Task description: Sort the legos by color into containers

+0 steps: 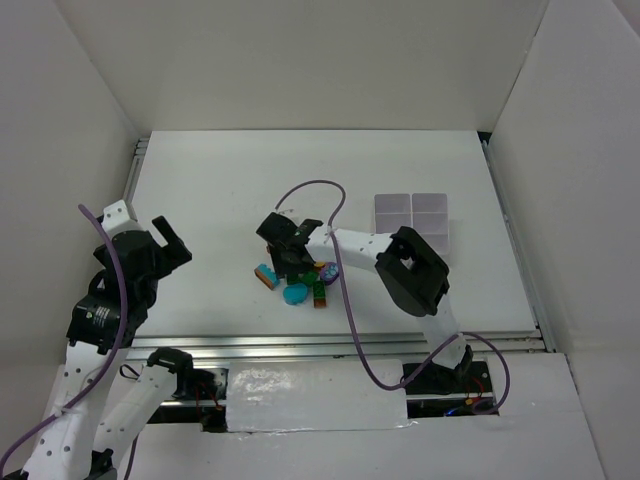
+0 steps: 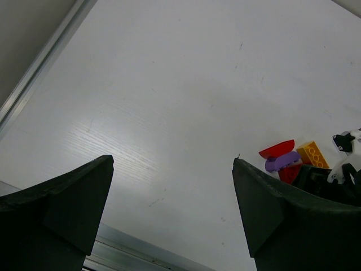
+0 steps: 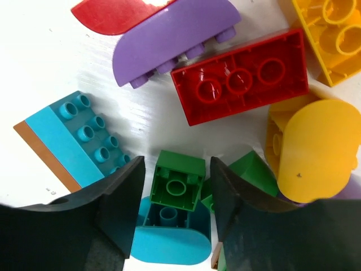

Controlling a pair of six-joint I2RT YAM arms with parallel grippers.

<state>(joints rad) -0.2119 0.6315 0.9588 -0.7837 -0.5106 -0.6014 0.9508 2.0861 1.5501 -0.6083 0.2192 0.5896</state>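
The green brick (image 3: pixel 180 182) lies between the half-open jaws of the right end effector (image 3: pixel 176 169), not gripped yet; the left end effector (image 2: pixel 172 164), wide open and empty, is farther.

White table (image 1: pixel 230 200) bears heaped legos (image 1: pixel 296 294) and a compartment tray (image 1: pixel 412 215)

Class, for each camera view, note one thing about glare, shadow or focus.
Top external: even light, the legos tiny. Left wrist: soft glare patch on the table, left gripper's fingers dark. Right wrist: legos sharp, table blown out white, right gripper's fingers dark beside the green brick.
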